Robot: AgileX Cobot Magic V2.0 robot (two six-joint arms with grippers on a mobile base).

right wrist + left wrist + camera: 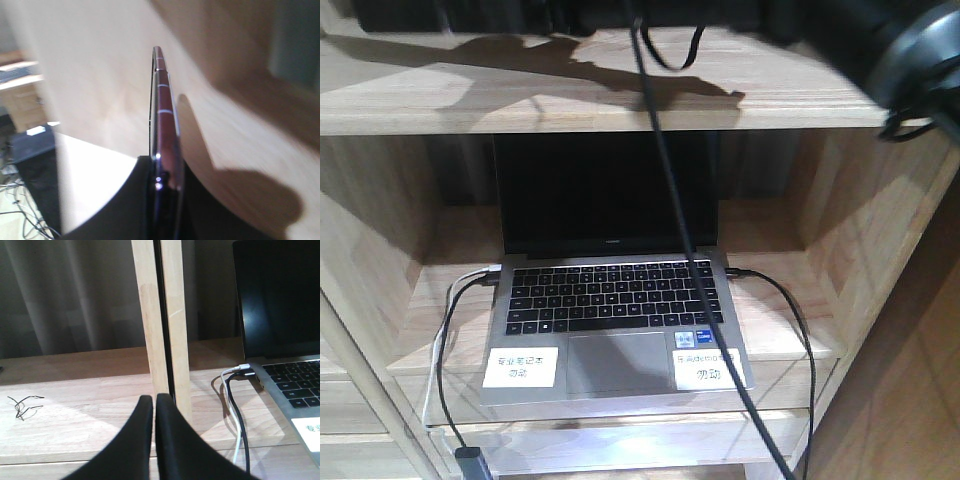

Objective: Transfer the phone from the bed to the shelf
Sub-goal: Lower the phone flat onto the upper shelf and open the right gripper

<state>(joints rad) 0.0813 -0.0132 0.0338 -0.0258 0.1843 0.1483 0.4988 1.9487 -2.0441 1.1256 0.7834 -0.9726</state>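
1. My right gripper [165, 200] is clenched on the phone [164, 125], held edge-on above a pale board of the shelf [100, 75].
2. My left gripper [154, 405] has its jaws pressed together on nothing, held level in front of the shelf, facing an upright post [165, 315].
3. From the front I see an open laptop [610, 300] in a compartment, with cables [450, 330] plugged into both sides.

Two white Chinese-text stickers [521, 367] on laptop [610, 330] palm rest, characters largely readable.
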